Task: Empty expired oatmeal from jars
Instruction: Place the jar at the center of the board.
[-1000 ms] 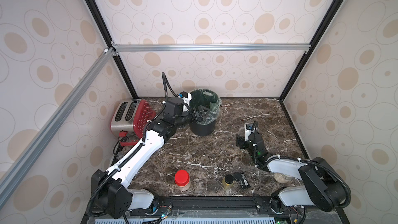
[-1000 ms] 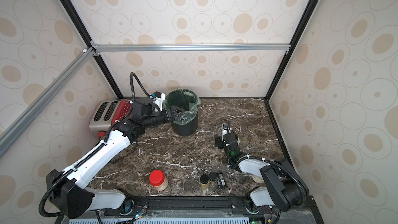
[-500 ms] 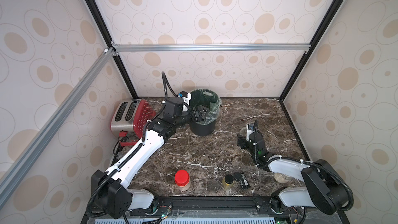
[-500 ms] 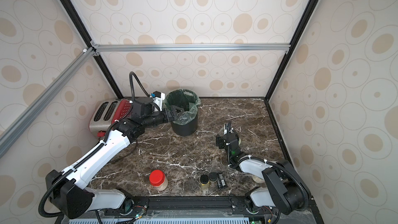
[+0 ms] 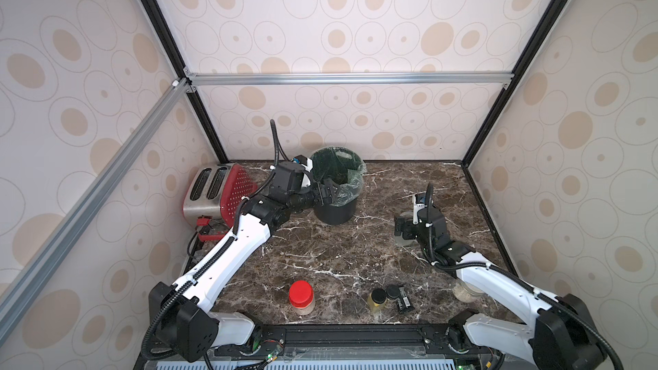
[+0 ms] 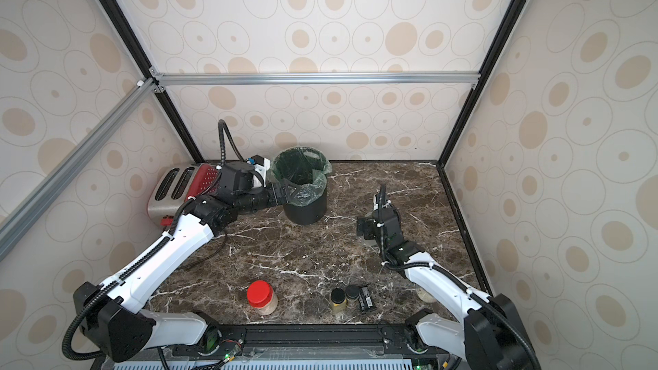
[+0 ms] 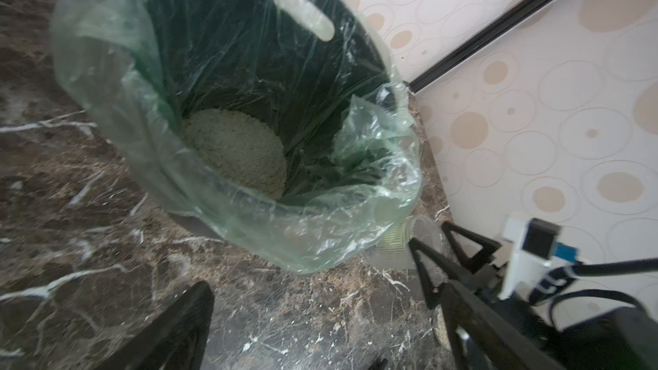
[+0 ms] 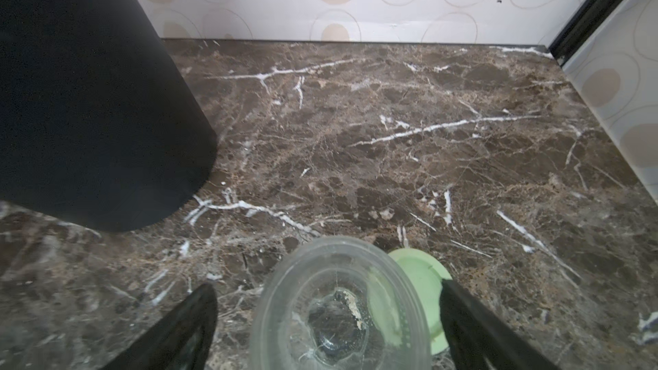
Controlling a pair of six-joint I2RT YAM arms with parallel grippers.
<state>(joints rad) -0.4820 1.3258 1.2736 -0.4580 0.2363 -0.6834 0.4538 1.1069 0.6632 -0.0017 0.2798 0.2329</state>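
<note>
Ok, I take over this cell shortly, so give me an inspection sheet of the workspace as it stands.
Surface: dark veined marble table; spilled grains cannot be told from veins.
Job's things: oatmeal in the lined bin; empty jar upright, green lid beside it; red-lidded jar closed, holding oatmeal; third jar partly hidden under the right arm.
Clutter: toaster; two black-capped bottles; small black item.
Grippers: left gripper open at the bin's rim; right gripper open, astride the empty jar.
Cables: black cord on the table under the left arm.
Surroundings: wallpapered walls, aluminium rail.
</note>
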